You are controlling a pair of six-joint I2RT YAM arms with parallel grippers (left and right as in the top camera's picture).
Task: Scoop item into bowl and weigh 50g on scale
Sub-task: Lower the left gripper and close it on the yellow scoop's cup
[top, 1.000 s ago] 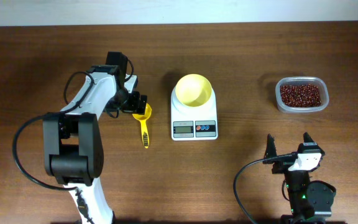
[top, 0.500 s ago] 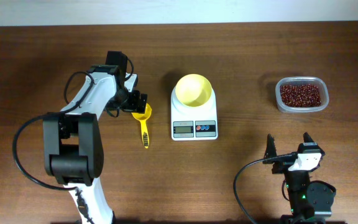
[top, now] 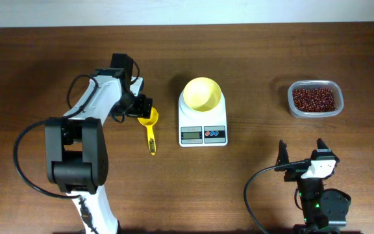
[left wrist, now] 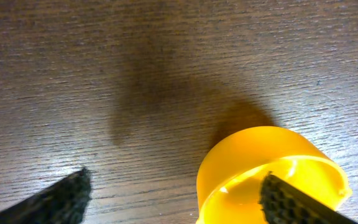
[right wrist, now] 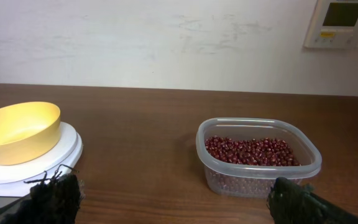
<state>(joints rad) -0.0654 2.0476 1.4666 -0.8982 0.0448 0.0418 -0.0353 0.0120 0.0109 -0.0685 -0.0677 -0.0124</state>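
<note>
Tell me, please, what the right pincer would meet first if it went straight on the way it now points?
Most likely the clear container of beans: it sits ahead of the open right pincer, a little right of centre. Depth is unclear.

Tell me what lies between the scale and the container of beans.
Nothing. The overhead view shows only bare wooden table between the scale and the clear container of beans; the right wrist view shows the same.

bright yellow handled scoop [top: 151, 132] lying on the dark wood counter [top: 252, 52], cup end toward the back, clear rounded plastic tub [top: 315, 84] well off to its right, plain white wall [right wrist: 166, 37] behind, little control panel [right wrist: 344, 22] on it
</note>
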